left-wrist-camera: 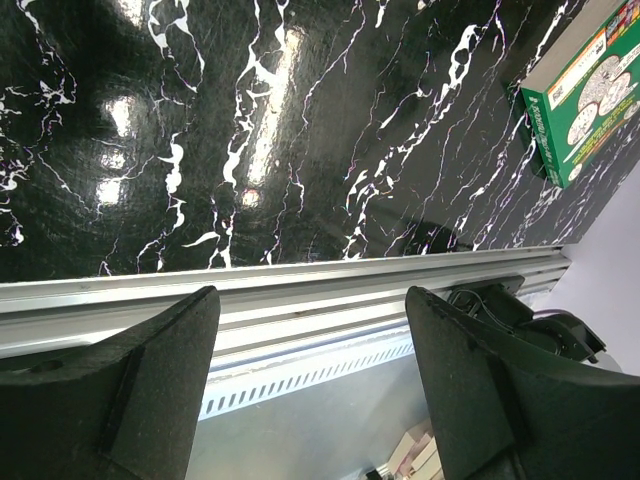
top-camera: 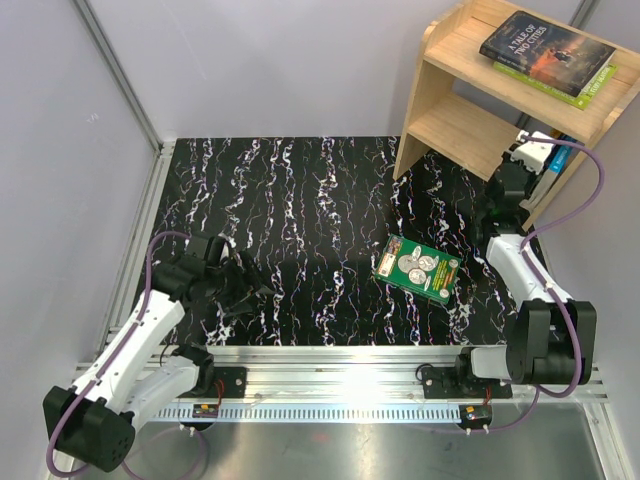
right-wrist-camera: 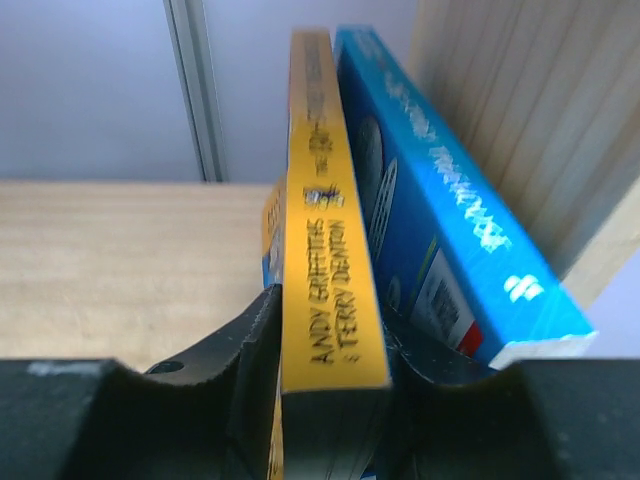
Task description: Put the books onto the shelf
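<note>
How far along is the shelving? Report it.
Done: a dark book and a lime-green book lie on top of the shelf; a blue book stands on the lower tier. In hand: the right gripper holds a yellow-spined book upright beside it. Left: the green coin book on the table; left gripper open, empty.

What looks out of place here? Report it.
The green coin book lies flat and skewed on the table, off the shelf. Two books lie stacked flat on its top. The right gripper grips a yellow-spined book.
</note>
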### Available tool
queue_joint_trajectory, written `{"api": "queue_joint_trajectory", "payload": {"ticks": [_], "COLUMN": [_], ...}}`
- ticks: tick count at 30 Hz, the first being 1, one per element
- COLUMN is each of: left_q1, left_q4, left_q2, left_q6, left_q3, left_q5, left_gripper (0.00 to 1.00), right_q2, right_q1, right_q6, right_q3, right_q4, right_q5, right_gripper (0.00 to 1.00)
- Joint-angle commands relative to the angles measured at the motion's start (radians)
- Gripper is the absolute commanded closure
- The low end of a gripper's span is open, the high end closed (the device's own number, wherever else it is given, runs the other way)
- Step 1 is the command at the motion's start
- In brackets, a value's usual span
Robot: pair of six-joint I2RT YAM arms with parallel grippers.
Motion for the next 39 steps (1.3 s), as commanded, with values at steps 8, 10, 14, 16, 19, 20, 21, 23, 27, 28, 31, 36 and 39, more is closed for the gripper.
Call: {"api": "queue_joint_trajectory", "payload": {"ticks": [8, 10, 14, 16, 19, 20, 21, 23, 27, 28, 31, 36, 39], "left_q1": [0.006, 0.006, 0.004, 0.006, 0.004, 0.006, 0.006, 0.006, 0.004, 0.006, 0.006, 0.004, 0.006], "left_q4": [0.036, 0.034, 0.033, 0.034, 0.037, 0.039, 0.042, 0.045, 0.054, 0.057, 0.062, 0.08, 0.112], "left_q2": [0.01, 0.007, 0.004, 0.005, 0.008, 0.008, 0.01, 0.01, 0.011, 0.013, 0.021, 0.042, 0.063], "left_q6": [0.015, 0.014, 0.014, 0.012, 0.012, 0.009, 0.008, 0.006, 0.0, -0.001, -0.003, -0.003, -0.014], "left_q3": [0.048, 0.045, 0.045, 0.048, 0.051, 0.051, 0.049, 0.049, 0.048, 0.049, 0.049, 0.048, 0.04], "left_q5": [-0.014, -0.014, -0.015, -0.017, -0.017, -0.015, -0.012, -0.01, -0.007, -0.007, -0.009, -0.012, -0.006], "left_gripper": [0.24, 0.24, 0.24, 0.24, 0.24, 0.24, 0.24, 0.24, 0.24, 0.24, 0.23, 0.23, 0.22], "right_q2": [-0.077, -0.092, -0.126, -0.148, -0.178, -0.186, -0.2, -0.214, -0.266, -0.276, -0.333, -0.437, -0.47], "right_q1": [-0.006, -0.006, -0.006, -0.006, -0.006, -0.005, -0.005, -0.005, 0.0, 0.008, 0.028, 0.21, 0.261], "right_q6": [0.076, 0.094, 0.151, 0.188, 0.24, 0.264, 0.274, 0.317, 0.369, 0.381, 0.395, 0.456, 0.606], "right_q3": [0.014, 0.014, 0.013, 0.016, 0.011, 0.01, 0.002, -0.001, -0.018, -0.026, -0.037, -0.032, -0.021], "right_q4": [-0.155, -0.189, -0.265, -0.316, -0.382, -0.394, -0.406, -0.459, -0.544, -0.57, -0.651, -0.81, -0.954], "right_q5": [0.012, 0.004, -0.047, -0.073, -0.106, -0.117, -0.136, -0.16, -0.208, -0.215, -0.258, -0.225, -0.286], "right_gripper": [0.56, 0.55, 0.54, 0.53, 0.52, 0.51, 0.5, 0.49, 0.48, 0.48, 0.48, 0.47, 0.45]}}
